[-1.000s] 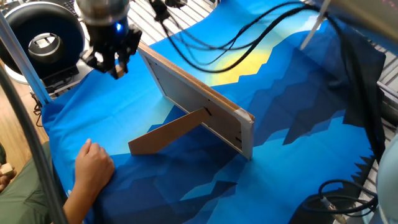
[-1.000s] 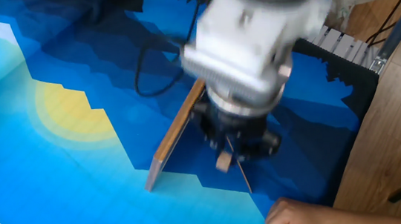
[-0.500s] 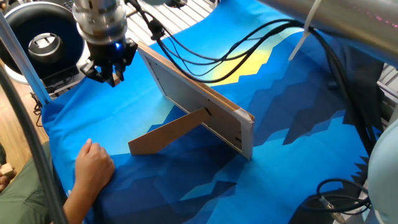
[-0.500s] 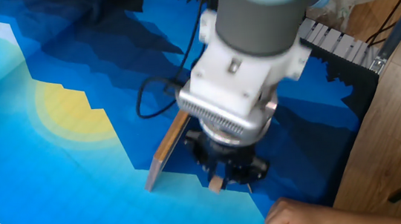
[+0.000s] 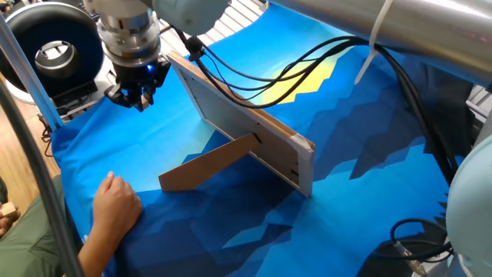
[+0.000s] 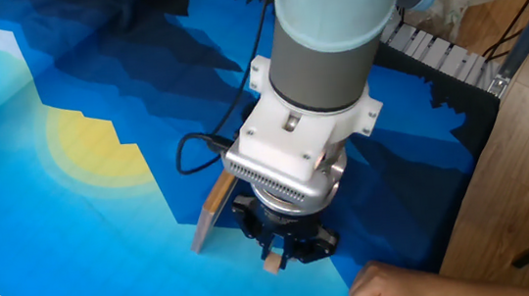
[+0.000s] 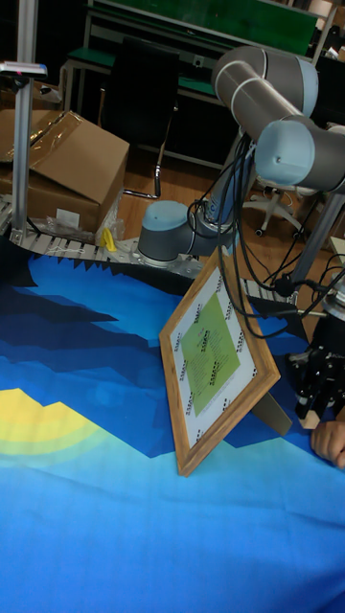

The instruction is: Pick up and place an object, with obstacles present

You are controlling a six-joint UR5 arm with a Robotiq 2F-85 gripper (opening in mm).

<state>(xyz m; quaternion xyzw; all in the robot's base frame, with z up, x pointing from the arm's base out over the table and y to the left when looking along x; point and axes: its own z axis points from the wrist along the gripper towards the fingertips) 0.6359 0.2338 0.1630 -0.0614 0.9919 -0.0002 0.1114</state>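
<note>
My claw (image 5: 138, 98): above blue cloth (image 5: 369, 177), fingers close together pinching a small tan block (image 6: 274, 262).
Board (image 7: 216, 359): propped upright, wood-framed, green square on its face, at 3 o'clock of my claw.
Strut (image 5: 207, 165): brown, behind board.
Person's hand (image 5: 115, 204): on cloth, at 6 o'clock.

- Arm: wrist vertical, gripper (image 5: 137, 98) pointing straight down.
- Gripper (image 6: 286, 254): fingers close together on a small tan piece; suspended above the surface.
- Cables run from the wrist.
</note>
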